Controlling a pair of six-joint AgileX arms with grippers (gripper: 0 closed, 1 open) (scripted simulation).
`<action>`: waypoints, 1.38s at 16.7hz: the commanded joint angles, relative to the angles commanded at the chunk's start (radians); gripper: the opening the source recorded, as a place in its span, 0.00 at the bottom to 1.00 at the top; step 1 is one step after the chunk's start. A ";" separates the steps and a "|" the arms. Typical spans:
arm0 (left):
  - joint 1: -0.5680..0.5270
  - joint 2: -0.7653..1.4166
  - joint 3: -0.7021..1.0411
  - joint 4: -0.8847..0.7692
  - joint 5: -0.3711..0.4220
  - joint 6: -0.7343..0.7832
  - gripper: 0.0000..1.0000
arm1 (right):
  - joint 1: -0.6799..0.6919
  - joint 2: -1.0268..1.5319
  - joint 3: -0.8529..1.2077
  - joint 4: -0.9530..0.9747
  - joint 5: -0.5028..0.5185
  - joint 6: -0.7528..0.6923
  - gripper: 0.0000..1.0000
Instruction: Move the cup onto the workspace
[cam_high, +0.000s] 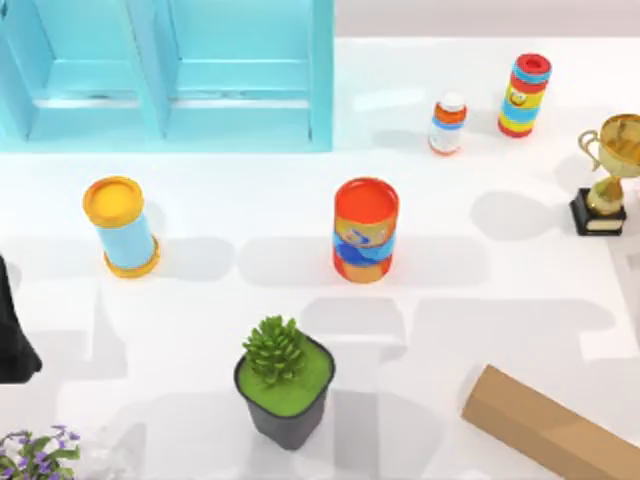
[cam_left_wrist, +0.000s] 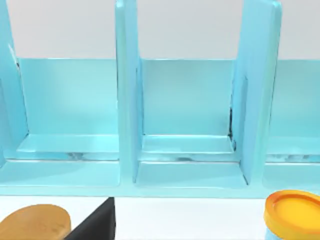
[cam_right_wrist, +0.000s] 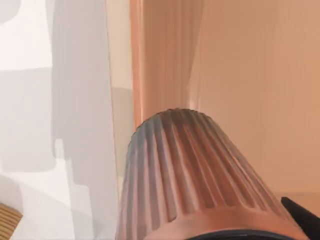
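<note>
The cup (cam_right_wrist: 200, 180) runs off the right wrist picture's lower edge, so its wider end is partly hidden. In the top view the brown box (cam_high: 550, 425), the purple-flowered plant (cam_high: 35, 452) and the left arm (cam_high: 12, 330) are cut off at the borders. The labels on the 2 far bottles (cam_high: 448, 123) are too small to read.
</note>
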 joint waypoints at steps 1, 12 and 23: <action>0.000 0.000 0.000 0.000 0.000 0.000 1.00 | 0.000 0.000 0.000 0.000 0.000 0.000 0.00; 0.000 0.000 0.000 0.000 0.000 0.000 1.00 | 0.466 0.083 0.089 -0.045 0.044 0.450 0.00; 0.000 0.000 0.000 0.000 0.000 0.000 1.00 | 1.108 0.146 0.165 -0.086 0.053 1.105 0.00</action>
